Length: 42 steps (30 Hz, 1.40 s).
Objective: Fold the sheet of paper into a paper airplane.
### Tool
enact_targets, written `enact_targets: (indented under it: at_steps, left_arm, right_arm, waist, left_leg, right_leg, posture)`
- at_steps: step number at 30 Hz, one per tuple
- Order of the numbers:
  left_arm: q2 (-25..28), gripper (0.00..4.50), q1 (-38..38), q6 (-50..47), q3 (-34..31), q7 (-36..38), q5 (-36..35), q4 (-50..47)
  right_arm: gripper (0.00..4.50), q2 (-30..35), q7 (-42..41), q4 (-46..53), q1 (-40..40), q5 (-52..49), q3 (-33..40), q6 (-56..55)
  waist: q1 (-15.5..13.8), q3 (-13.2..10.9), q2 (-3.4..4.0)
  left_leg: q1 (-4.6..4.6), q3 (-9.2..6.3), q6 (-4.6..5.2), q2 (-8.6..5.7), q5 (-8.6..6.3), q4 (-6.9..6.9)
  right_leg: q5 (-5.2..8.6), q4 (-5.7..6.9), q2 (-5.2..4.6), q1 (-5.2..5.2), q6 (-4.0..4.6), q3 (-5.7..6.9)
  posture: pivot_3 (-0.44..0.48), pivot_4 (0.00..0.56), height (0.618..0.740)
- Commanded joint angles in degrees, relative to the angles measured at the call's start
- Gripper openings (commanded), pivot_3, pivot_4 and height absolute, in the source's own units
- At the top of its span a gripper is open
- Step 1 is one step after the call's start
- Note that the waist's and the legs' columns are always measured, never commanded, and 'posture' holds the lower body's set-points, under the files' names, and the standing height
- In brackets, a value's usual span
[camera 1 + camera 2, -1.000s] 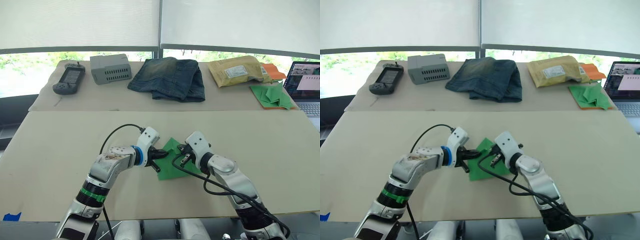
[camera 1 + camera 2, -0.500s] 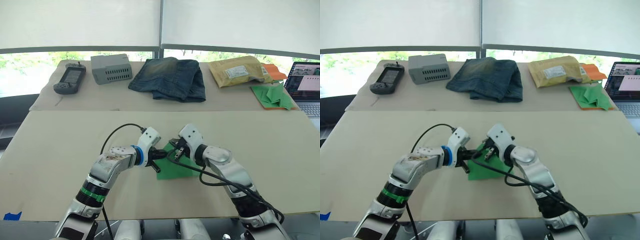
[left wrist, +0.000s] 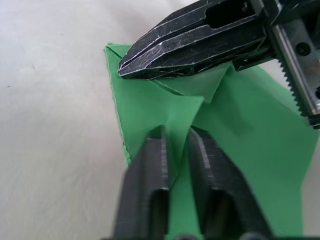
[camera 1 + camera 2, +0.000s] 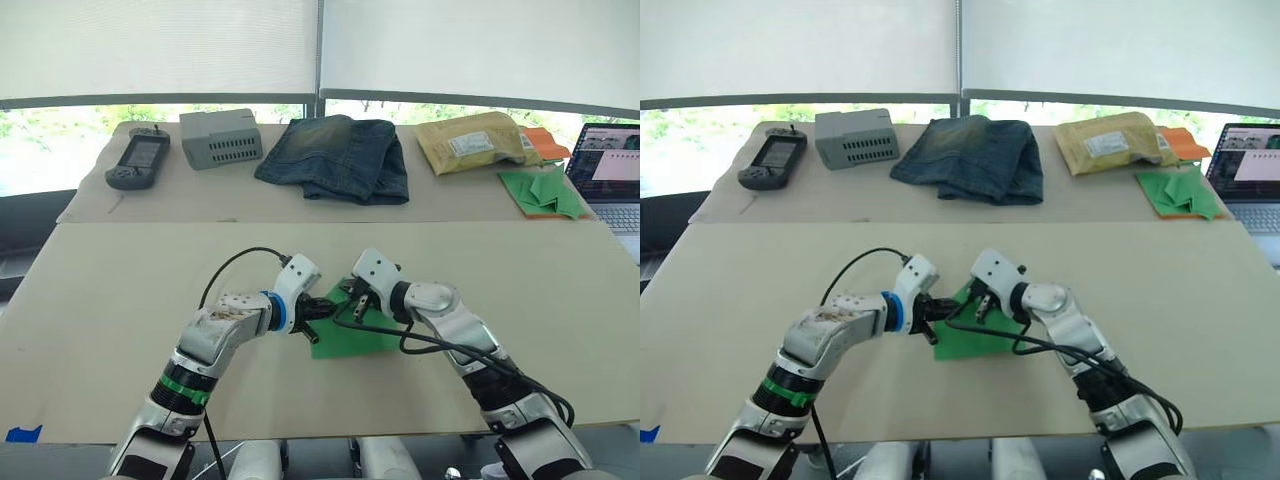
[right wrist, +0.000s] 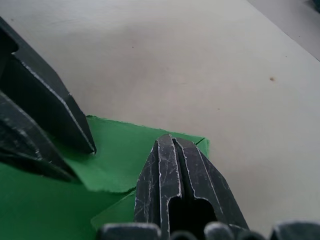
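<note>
Left eye view: the sheet of paper [image 4: 352, 330] is located flat on the surface [image 4: 120, 290], between both arms, partly folded. Over the last second the right gripper [image 4: 350, 297] has been shifted only slightly, staying close to the left gripper [image 4: 313, 318]. A corner fold appears to be in preparation; the airplane shape is judged far from complete.

In the left wrist view, a raised crease stands loose between the slightly open left fingers [image 3: 150, 165]. In the right wrist view, the right fingers [image 5: 172, 170] are pressed together, tips on the sheet's edge. The layers beneath both grippers are hidden, so the fold count cannot be determined.
</note>
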State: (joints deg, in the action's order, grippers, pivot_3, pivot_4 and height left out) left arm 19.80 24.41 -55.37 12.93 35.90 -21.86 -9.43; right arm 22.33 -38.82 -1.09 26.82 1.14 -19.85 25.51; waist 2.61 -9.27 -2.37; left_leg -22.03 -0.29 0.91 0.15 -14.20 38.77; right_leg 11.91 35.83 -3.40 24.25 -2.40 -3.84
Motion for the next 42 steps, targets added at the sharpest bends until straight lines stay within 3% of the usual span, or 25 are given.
enact_targets:
  at_steps: [1,2,5,12,21,30,42]
  left_arm:
    - [-0.25,2.24,-0.18,-1.67,-4.01,0.08,-3.35,-3.16]
    - [-0.53,2.51,-0.05,-2.05,-5.21,0.16,-4.45,-3.61]
    - [-0.96,2.34,0.62,-2.78,-7.12,-0.61,-5.66,-3.56]
    - [-1.79,0.03,0.72,-2.38,-5.89,-1.58,-5.50,-2.07]
    - [-0.99,0.03,-2.39,-0.52,0.14,-2.08,-1.29,2.34]
    - [-0.85,0.03,-2.88,1.06,0.62,-1.96,-0.71,4.16]
    - [-0.14,0.03,-3.37,0.96,0.08,-2.20,-0.83,3.67]
  right_arm:
    - [0.00,-0.53,-1.45,-1.31,-0.52,0.58,-1.71,0.01]
    - [0.00,-0.68,-1.45,-1.38,-0.57,0.66,-1.77,-0.05]
    - [0.00,-1.13,-1.45,-1.44,-0.87,0.99,-1.98,-0.12]
    - [0.00,-1.63,-1.18,-1.33,-1.57,1.68,-2.22,-0.16]
    - [0.00,-1.29,-1.91,0.50,-2.86,1.24,-1.85,-1.29]
    - [0.00,-3.41,0.97,-5.20,0.55,3.65,-1.66,-1.62]
    - [0.00,-1.69,3.97,-7.93,1.54,3.93,1.66,-1.33]
  waist:
    - [0.06,0.00,0.00]
    - [0.07,0.00,0.00]
    - [0.02,0.00,0.00]
    - [0.00,0.00,0.00]
    - [-0.09,0.01,0.01]
    - [-0.02,0.05,0.02]
    - [-0.31,0.11,0.03]
  left_leg:
    - [0.00,0.00,0.00,0.01,0.00,0.00]
    - [0.00,0.00,0.00,0.03,0.00,-0.01]
    - [-0.01,0.00,0.00,0.04,0.00,-0.01]
    - [-0.01,0.00,0.00,0.00,0.00,-0.01]
    - [0.00,-0.01,-0.01,-0.01,0.00,-0.02]
    - [0.16,0.01,0.00,0.00,0.00,-0.02]
    - [0.18,-0.01,0.00,0.01,0.00,0.00]
  right_leg:
    - [0.00,0.00,0.01,0.01,0.01,0.00]
    - [-0.01,0.01,0.02,0.02,0.03,0.00]
    - [-0.02,0.01,0.00,0.02,0.04,0.00]
    - [-0.05,0.01,0.00,0.02,0.09,0.00]
    - [-0.05,0.01,-0.01,0.01,0.12,0.00]
    - [0.01,0.02,0.00,-0.11,0.02,-0.01]
    - [0.00,0.02,-0.04,-0.16,0.03,-0.01]
  posture:
    - [0.000,0.150,0.728]
    - [0.000,0.150,0.728]
    - [0.000,0.150,0.728]
    - [0.000,0.150,0.728]
    - [0.000,0.150,0.728]
    - [0.000,0.150,0.728]
    - [0.000,0.150,0.728]
